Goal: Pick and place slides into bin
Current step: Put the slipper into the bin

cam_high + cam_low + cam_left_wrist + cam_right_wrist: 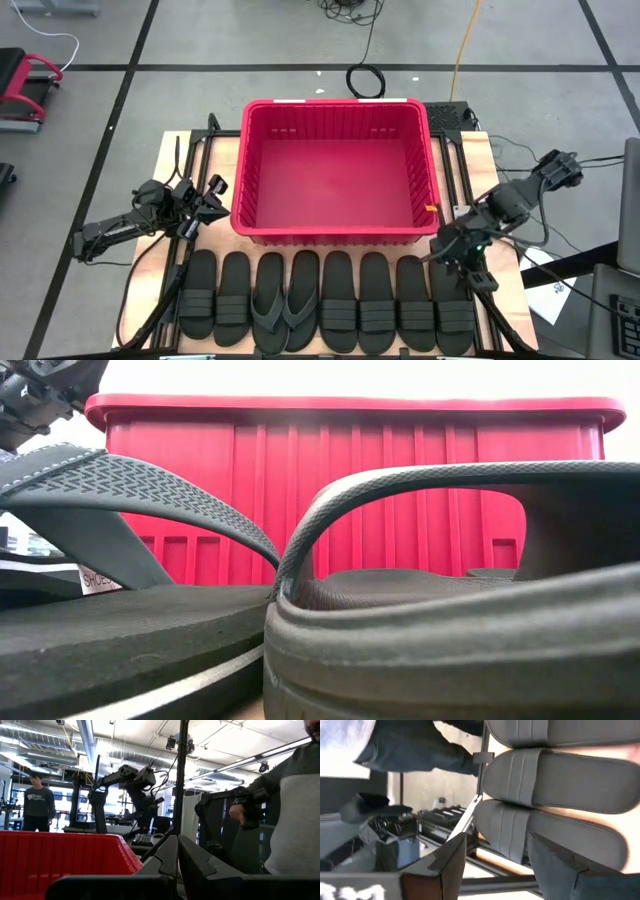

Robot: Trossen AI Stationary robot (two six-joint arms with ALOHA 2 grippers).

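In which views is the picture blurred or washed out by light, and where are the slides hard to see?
Low view: two slides sit so near that they hide the lower part of the red bin; the background is washed out. Right wrist view: slides look soft, with bright glare beside them. High view: even light, all sharp.

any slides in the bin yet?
No: in the high view the red bin shows only its bare floor, and all eight slides lie in a row on the table.
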